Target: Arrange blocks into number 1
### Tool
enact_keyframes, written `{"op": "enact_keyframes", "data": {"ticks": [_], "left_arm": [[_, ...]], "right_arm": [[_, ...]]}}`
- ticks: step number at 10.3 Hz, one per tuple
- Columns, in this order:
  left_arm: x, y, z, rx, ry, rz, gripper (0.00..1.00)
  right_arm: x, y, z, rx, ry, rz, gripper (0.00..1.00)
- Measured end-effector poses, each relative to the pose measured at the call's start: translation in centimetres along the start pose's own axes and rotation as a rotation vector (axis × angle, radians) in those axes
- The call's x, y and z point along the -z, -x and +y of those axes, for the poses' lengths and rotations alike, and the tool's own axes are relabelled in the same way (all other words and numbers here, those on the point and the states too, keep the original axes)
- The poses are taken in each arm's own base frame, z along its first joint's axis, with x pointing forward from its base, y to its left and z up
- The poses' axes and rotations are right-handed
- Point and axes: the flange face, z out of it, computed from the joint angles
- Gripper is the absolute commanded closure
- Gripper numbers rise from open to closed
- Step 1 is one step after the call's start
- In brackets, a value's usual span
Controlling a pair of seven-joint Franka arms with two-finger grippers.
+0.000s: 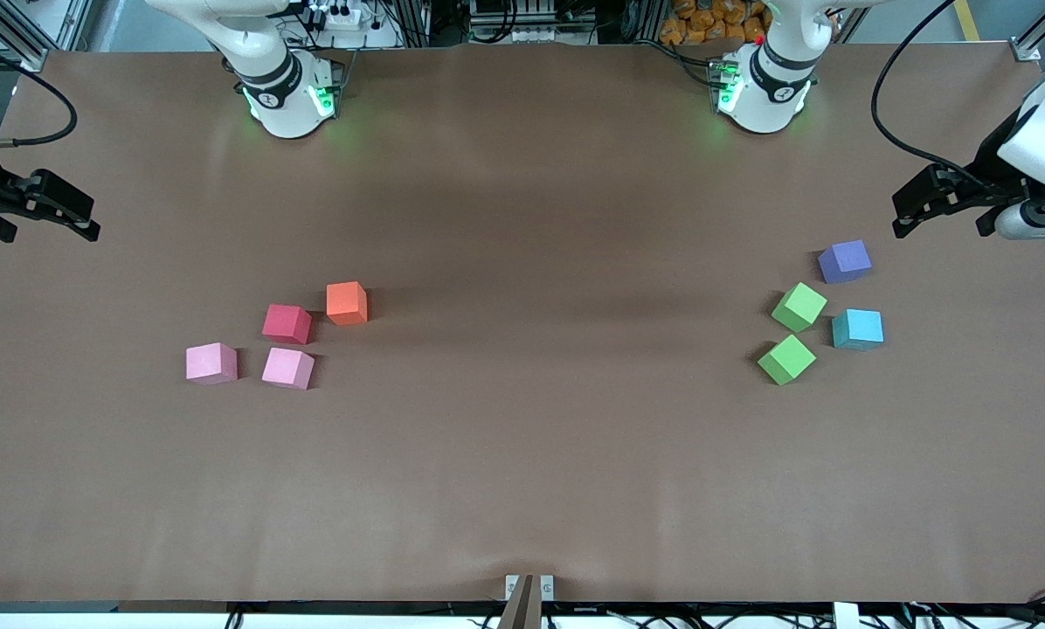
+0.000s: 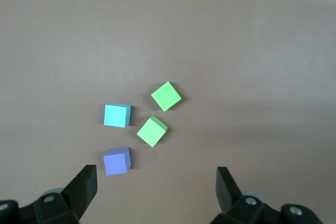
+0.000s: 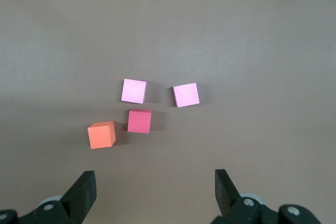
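Toward the right arm's end of the table lie an orange block (image 1: 347, 303) (image 3: 102, 134), a red block (image 1: 287, 323) (image 3: 139, 120) and two light pink blocks (image 1: 211, 363) (image 1: 287, 368) (image 3: 134, 91) (image 3: 186, 95). Toward the left arm's end lie a purple block (image 1: 844, 261) (image 2: 116, 161), two green blocks (image 1: 799, 307) (image 1: 785, 359) (image 2: 166, 96) (image 2: 151, 131) and a cyan block (image 1: 857, 329) (image 2: 116, 115). My right gripper (image 1: 93, 220) (image 3: 155, 182) hangs open over bare table at its end, holding nothing. My left gripper (image 1: 898, 214) (image 2: 156, 182) hangs open over bare table beside the purple block, also holding nothing.
The brown table (image 1: 522, 454) carries only the two clusters of blocks. The arm bases (image 1: 288, 96) (image 1: 763, 87) stand at the edge farthest from the front camera. A small metal bracket (image 1: 529, 587) sits at the nearest edge. A black cable (image 1: 889, 79) loops above the left arm's end.
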Motion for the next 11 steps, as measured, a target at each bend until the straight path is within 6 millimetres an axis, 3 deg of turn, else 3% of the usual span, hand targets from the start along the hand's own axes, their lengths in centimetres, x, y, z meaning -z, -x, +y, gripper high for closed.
{"op": "enact_keyframes", "data": {"ticks": [8, 11], "left_arm": [[-0.3, 0.0, -0.2, 0.003, -0.001, -0.007, 0.0], [-2.8, -0.9, -1.3, 0.023, -0.004, -0.055, 0.0]], "right_arm": [[-0.1, 0.0, 0.2, -0.004, 0.0, -0.001, 0.0], [-0.1, 0.0, 0.3, -0.005, 0.0, -0.002, 0.0]]}}
